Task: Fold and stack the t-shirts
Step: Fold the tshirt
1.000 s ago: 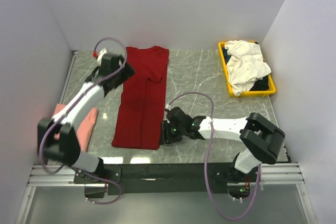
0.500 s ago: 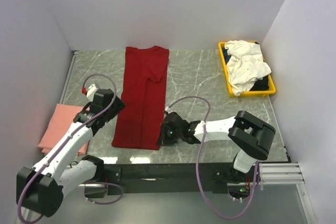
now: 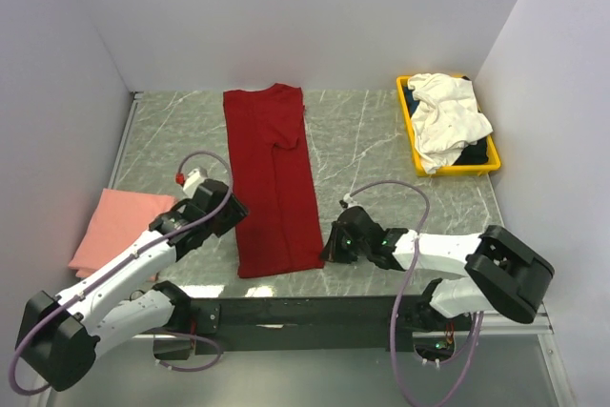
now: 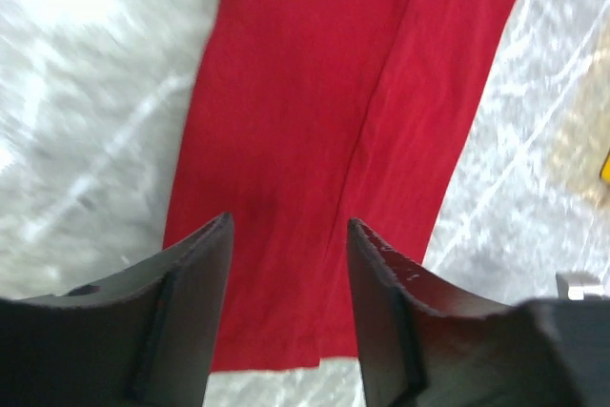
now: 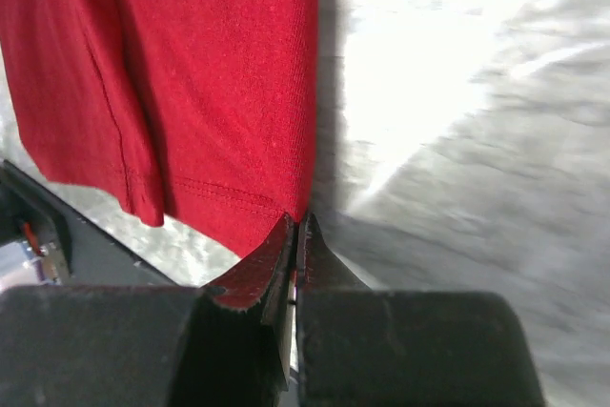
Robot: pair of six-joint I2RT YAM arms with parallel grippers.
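Dark red t-shirt (image 3: pixel 272 178): it lies flat on the table (image 3: pixel 372 140) as a long, narrow strip. The collar end is far from you and the hem end is near, between your two arms.
Right gripper (image 5: pixel 295 226): the jaws are pressed together at the hem's right corner. A thin edge of red cloth appears to be pinched at the tips.
Left gripper (image 4: pixel 288 235): the jaws are about half open and hold nothing. They are poised over the left part of the hem end.
Step in hand: judged to be the crosswise fold, hem toward collar, not yet begun.
Method: bring the left jaws down on the left hem corner and close through every layer before you lift. Raise both corners level and carry them together so the strip's long edges stay aligned.
Risk: the right pinch looks shallow, so you may lose the cloth on lifting.
Other shirts: the salmon-pink t-shirt (image 3: pixel 119 226) lies folded at the left, well apart. The white t-shirt (image 3: pixel 446 116) is heaped in the yellow bin (image 3: pixel 405 121).
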